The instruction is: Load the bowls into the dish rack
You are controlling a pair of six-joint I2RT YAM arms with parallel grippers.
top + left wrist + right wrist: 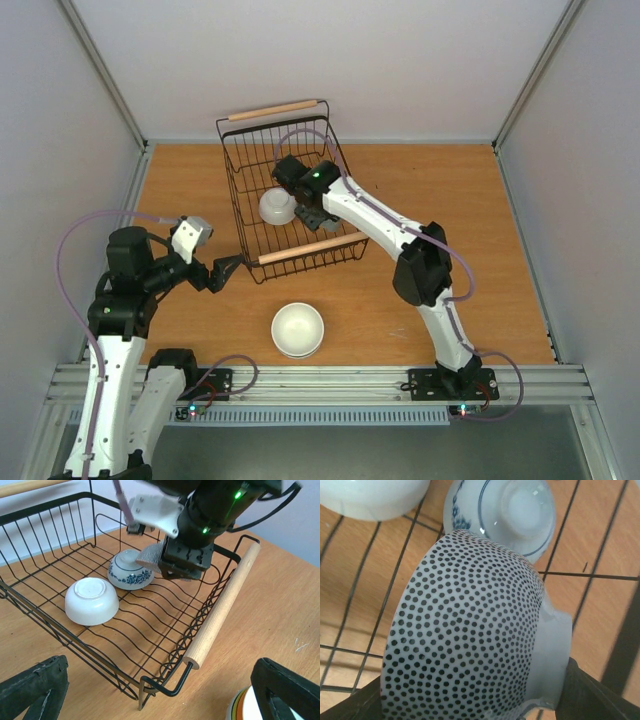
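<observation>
The black wire dish rack (240,190) stands at the back centre. An upside-down white bowl (278,207) lies in it. The left wrist view shows that white bowl (91,600) beside an upside-down blue-and-white bowl (130,571). My right gripper (316,214) is inside the rack, shut on the grey speckled bowl (470,640), tilted on its side just above the wires next to the blue-and-white bowl (512,510). A stack of bowls (298,330) with a white one on top sits on the table in front. My left gripper (226,271) is open and empty by the rack's front left corner.
The rack's near wooden handle (312,247) lies between the stack and the rack floor. The far handle (272,110) is by the back wall. Metal rails border the wooden table (450,200). The stack's orange and yellow-green rims (240,707) show in the left wrist view.
</observation>
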